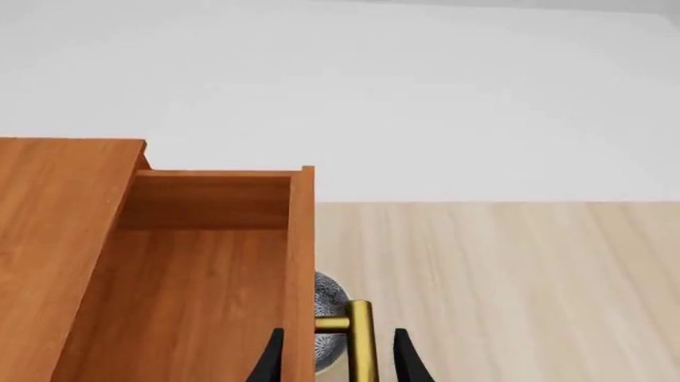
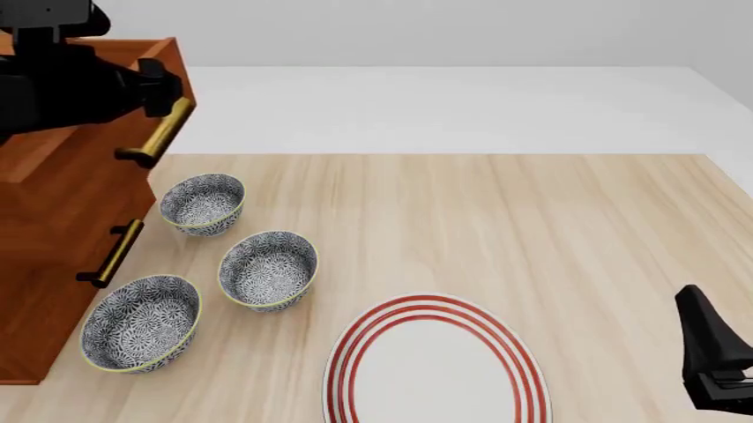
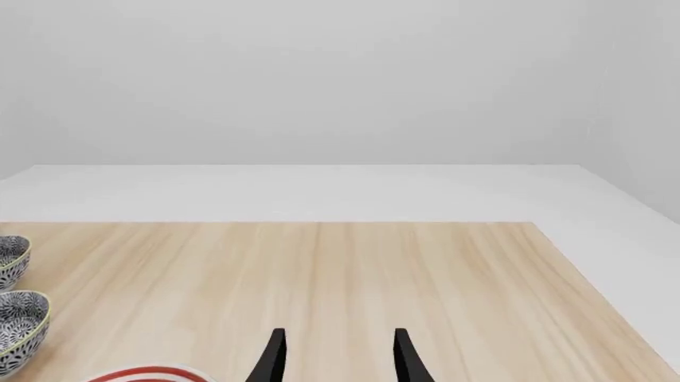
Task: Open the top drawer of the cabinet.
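The tall reddish-brown wooden cabinet point(image 2: 53, 256) is seen at the far left of the table, its top drawer point(image 1: 202, 270) already drawn part-way out so that the bare wooden inside is visible. The left gripper point(image 1: 338, 358) is seen with its black fingers set wide either side of the long brass bar handle point(image 2: 159, 132), not yet clamped on it. The pull is judged best kept straight along the drawer's travel, level, with the grip held firm; the right gripper point(image 3: 338, 358) is seen parted and holding nothing over the near right of the table.
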Controlling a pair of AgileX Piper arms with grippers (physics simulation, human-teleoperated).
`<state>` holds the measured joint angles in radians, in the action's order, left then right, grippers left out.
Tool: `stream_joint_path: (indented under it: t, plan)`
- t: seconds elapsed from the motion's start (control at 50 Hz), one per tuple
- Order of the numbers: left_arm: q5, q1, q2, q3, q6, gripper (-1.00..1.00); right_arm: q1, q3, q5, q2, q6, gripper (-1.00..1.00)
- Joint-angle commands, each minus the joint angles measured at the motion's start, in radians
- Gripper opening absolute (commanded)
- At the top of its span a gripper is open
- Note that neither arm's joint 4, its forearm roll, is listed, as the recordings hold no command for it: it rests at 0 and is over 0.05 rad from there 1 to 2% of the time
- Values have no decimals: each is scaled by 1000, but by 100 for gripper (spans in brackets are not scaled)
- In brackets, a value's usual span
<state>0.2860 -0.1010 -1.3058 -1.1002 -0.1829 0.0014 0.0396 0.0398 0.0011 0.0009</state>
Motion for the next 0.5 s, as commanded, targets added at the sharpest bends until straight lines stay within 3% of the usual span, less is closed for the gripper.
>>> stream_joint_path:
  t: [0.02, 0.5]
  plan:
    - [-14, -63, -220, 137, 204, 100, 0, -3, -3, 0, 0, 100]
    - [-24, -95, -248, 130, 205, 100, 0, -4, -4, 0, 0, 100]
